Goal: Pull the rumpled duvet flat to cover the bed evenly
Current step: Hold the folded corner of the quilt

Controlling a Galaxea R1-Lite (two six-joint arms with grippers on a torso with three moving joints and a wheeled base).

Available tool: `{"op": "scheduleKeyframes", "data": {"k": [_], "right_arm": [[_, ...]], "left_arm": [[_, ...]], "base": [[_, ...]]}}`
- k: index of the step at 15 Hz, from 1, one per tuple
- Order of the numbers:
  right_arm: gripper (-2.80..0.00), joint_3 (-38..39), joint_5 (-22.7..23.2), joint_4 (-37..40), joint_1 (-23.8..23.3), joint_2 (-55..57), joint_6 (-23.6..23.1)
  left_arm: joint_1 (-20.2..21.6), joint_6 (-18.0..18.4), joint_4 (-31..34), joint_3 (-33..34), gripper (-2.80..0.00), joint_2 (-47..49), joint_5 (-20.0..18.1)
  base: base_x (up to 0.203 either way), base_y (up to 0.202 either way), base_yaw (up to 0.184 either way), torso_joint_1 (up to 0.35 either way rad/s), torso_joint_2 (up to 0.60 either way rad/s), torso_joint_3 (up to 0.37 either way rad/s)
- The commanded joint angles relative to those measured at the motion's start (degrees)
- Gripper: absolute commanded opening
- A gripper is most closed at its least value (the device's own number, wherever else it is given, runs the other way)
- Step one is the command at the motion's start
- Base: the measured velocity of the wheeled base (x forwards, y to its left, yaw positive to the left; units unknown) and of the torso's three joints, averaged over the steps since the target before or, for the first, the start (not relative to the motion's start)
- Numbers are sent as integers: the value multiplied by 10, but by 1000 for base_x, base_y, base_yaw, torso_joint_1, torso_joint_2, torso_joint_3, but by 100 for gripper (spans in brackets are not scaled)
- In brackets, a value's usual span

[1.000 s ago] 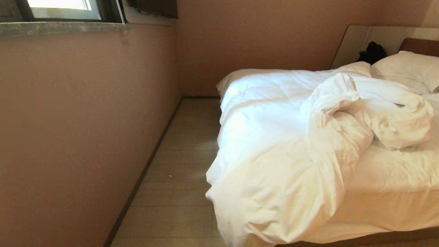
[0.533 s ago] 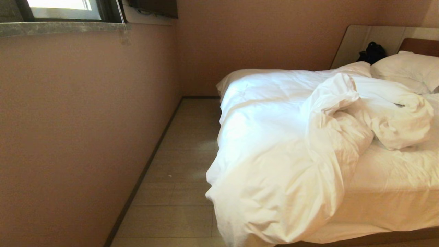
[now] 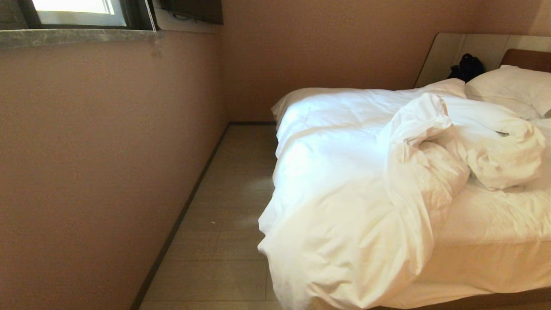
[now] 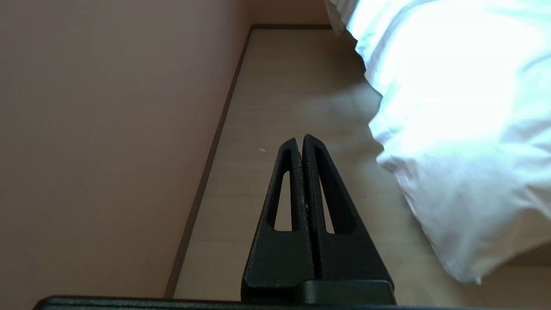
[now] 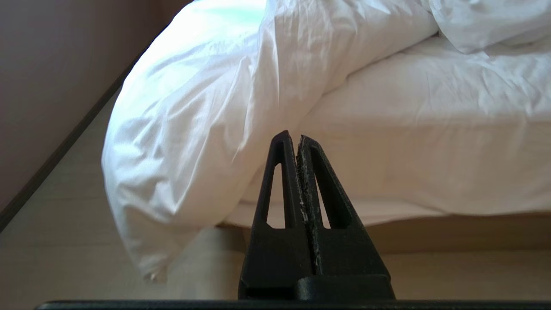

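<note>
Across bed (image 3: 495,224): duvet (image 3: 366,181) bunched leftward, soft, bulky (probably light); best grabbed at hanging corner. Left gripper (image 4: 300,140), right gripper (image 5: 292,137) closed, empty.

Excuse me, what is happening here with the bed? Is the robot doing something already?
Not yet. The duvet lies rumpled on the bed, bunched toward the robot's left side and hanging over the corner, so part of the mattress sheet is uncovered. A pillow sits by the headboard. The left hand is shut and points along the floor beside the bed. The right hand is shut too, facing the hanging duvet corner without touching it. Nothing is gripped.
</note>
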Motion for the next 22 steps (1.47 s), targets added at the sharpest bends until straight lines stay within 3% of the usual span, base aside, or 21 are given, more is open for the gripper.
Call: {"op": "scheduleKeyframes", "data": {"k": [1,9,22], "right_arm": [[-280,0,0,0,0,1,0],[-280,0,0,0,0,1,0],[-280,0,0,0,0,1,1]], "left_arm": [[0,0,0,0,-280,1,0],[0,1,2,0,-280,1,0],[0,9,4,0,-280,2,0]], "base": [[181,0,-3,0,-4,2],[181,0,0,5,3,2],[0,0,0,0,0,0]]}}
